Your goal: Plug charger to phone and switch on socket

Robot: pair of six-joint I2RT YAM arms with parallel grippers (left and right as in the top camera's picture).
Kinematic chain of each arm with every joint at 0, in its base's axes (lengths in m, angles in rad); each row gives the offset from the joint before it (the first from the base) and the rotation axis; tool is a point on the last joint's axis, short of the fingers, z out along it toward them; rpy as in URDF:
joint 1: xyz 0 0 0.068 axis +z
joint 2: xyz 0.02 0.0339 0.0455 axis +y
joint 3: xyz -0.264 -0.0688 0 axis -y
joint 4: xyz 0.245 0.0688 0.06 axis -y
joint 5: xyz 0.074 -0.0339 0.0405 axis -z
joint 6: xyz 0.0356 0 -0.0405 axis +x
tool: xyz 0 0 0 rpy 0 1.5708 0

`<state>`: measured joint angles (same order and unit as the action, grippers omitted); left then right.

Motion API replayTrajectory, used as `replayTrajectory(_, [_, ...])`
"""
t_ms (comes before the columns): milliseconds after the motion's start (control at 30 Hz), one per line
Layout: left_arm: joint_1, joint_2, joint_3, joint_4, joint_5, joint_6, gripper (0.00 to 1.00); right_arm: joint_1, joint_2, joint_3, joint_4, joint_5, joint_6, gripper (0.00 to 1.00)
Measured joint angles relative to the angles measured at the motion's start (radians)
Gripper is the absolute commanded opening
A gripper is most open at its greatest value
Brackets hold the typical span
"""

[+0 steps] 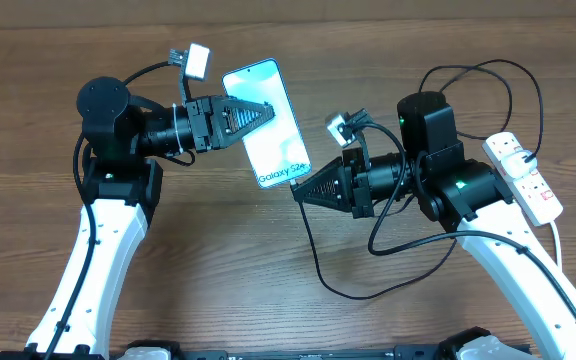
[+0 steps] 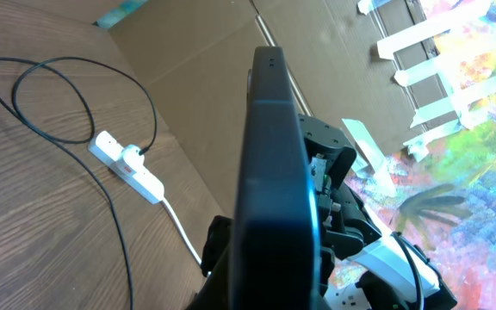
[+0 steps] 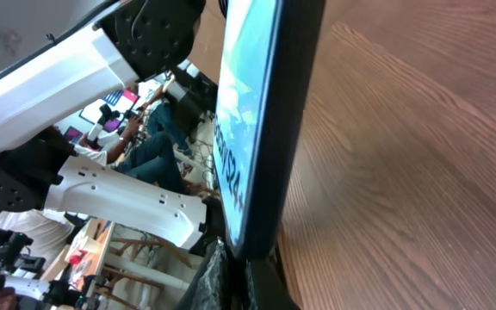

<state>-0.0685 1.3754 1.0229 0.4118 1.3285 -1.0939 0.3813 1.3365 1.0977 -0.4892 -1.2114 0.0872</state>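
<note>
Dark wood-grain table fills the overhead view, with two white and black robot arms reaching in from the bottom corners.

Left of centre, the left gripper points toward the right of the frame. Its jaws are closed on the side edge of the phone. The phone is a slim handset with a light blue screen, slanted just above the middle of the frame, and the words "Galaxy S24+" sit at its lower end. From the left wrist camera the phone appears edge-on as a black bar down the centre. It is clear of the table, with cardboard and a brightly painted wall behind it.

Right of centre, the right gripper points toward the left of the frame, its tip touching the phone's lower end. Its jaws are pinched narrow. The charger, a thin black cable, runs from under that tip, curves down toward the bottom centre and loops back to the right. Its plug is hidden between the fingers. The right wrist camera shows the phone rising edge-on from between the fingertips, with the screen facing the left of the frame.

At the right edge of the overhead view lies the socket, a white power strip, well apart from the phone. Something is plugged into it, and a thick white cord trails toward the bottom. Whether its switches are on cannot be told.
</note>
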Motion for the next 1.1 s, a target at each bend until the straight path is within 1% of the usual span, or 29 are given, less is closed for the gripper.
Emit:
replayTrajectory(633, [-0.017,0.000,0.000,0.000,-0.003,0.002,0.04,0.032,0.000,0.000,0.009,0.021,0.018,0.04])
replayTrajectory(833, [-0.017,0.000,0.000,-0.002,0.004,0.036,0.04,0.033,0.000,0.000,0.003,0.032,0.018,0.04])
replayTrajectory(1100, [-0.001,0.019,0.000,-0.084,0.028,0.079,0.05,0.034,0.002,-0.002,-0.005,0.041,0.018,0.04])
